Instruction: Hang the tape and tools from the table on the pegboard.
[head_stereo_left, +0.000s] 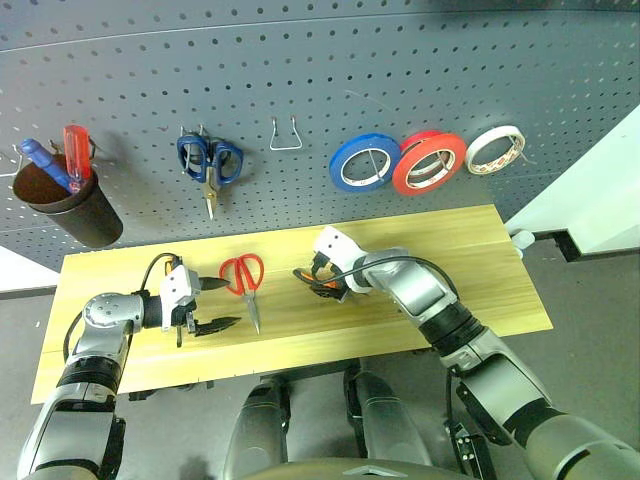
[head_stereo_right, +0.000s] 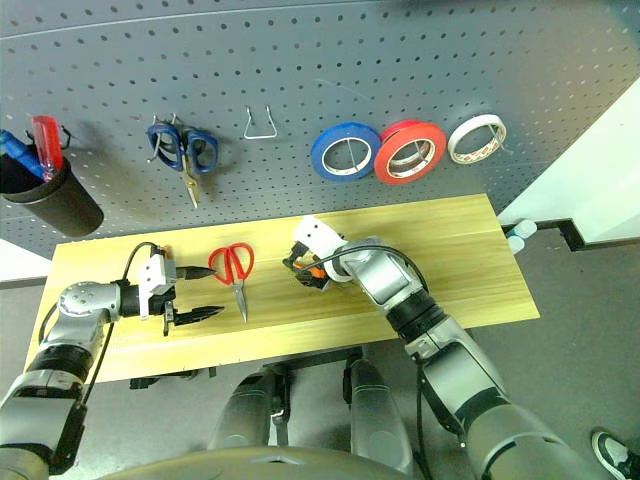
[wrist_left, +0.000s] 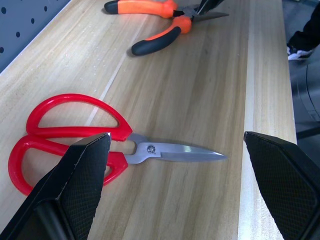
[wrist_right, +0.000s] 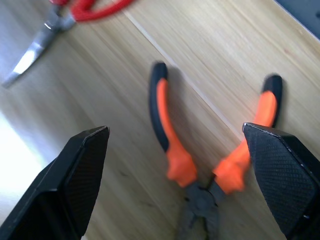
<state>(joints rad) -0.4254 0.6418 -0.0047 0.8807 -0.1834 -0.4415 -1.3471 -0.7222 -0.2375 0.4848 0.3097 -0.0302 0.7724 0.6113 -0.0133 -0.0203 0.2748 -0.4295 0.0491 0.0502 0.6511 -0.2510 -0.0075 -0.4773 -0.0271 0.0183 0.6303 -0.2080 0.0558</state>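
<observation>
The pegboard (head_stereo_left: 320, 90) fills the wall behind, dark grey and dotted with holes. Below it runs the tabletop (head_stereo_left: 480, 250) of pale yellowish planks.

On the board a black cup (head_stereo_left: 75, 210) hangs at the left with a blue screwdriver (head_stereo_left: 45, 163) and a red screwdriver (head_stereo_left: 77, 150) standing in it. Further right hang blue scissors (head_stereo_left: 210, 160), then a bare wire hook (head_stereo_left: 285, 135). Right of that come three rolls in a row, the first two overlapping: blue tape (head_stereo_left: 365, 163), the red tape (head_stereo_left: 430, 162) and white tape (head_stereo_left: 495, 148). So the red tape is already up on the board.

On the tabletop the red scissors (head_stereo_left: 243, 280) lie flat, handles toward the board, blades pointing to the near edge. The left claw (head_stereo_left: 215, 305) sits just beside them on their left, low over the wood, its fingers spread wide and holding nothing; from its wrist the blades lie between the two fingers, but one finger hides part of the handles.

The pliers (wrist_right: 200, 150) lie right of the scissors, orange-and-black handles splayed apart. The right claw (head_stereo_left: 318, 280) hangs over them, angled down, fingers spread wide either side of the handles; whether they touch I cannot tell.
</observation>
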